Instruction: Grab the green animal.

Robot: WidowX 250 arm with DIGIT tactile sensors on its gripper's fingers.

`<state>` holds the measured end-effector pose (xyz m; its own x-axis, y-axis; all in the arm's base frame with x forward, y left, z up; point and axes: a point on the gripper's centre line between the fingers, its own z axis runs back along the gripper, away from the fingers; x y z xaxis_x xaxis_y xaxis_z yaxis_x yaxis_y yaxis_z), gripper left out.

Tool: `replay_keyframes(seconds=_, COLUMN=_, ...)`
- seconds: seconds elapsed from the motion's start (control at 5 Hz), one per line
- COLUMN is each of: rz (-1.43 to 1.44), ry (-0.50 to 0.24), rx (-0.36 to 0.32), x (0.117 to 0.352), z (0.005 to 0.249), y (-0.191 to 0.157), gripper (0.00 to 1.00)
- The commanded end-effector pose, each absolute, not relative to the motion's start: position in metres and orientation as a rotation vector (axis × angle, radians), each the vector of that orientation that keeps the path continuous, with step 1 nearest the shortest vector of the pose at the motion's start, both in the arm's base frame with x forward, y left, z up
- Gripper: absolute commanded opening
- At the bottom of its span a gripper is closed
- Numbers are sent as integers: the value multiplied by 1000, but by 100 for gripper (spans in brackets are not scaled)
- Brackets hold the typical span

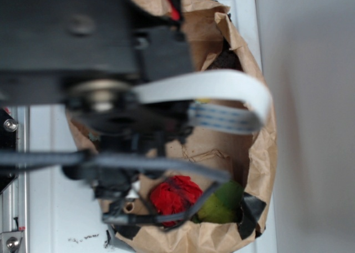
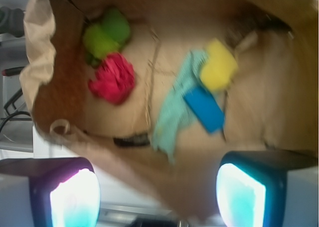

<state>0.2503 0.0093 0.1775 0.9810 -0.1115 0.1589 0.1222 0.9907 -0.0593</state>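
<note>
While the green animal (image 2: 106, 34) lies untouched in a corner of the brown paper bag (image 2: 42, 53), pressed against the red ruffled plush (image 2: 112, 78), the grab appears not yet begun. The gripper (image 2: 157, 197) hangs above the bag's rim with jaws wide apart and nothing between them. A pale teal cloth (image 2: 175, 105), a blue block (image 2: 204, 108) and a yellow block (image 2: 217, 65) share the bag's floor, well apart from the animal. Reach, descent and closing all remain.

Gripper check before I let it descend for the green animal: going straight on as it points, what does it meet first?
Probably the paper bag's near wall between the open gripper fingers, not the green animal, though depth is unclear.
</note>
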Motion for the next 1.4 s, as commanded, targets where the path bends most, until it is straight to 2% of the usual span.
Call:
replay_keyframes(seconds=0.0, rz=-314, ry=-288, rx=-65, x=290, z=164, y=5, gripper=100)
replay_keyframes(seconds=0.2, rz=-336, ry=-272, rx=-71, x=302, z=151, y=3, gripper=100)
replay_keyframes(seconds=1.0, rz=-336, ry=-272, rx=-71, x=302, z=151, y=3, gripper=100)
replay_keyframes(seconds=1.2, rz=-396, ry=-306, rx=-80, x=306, z=128, y=-10, gripper=100)
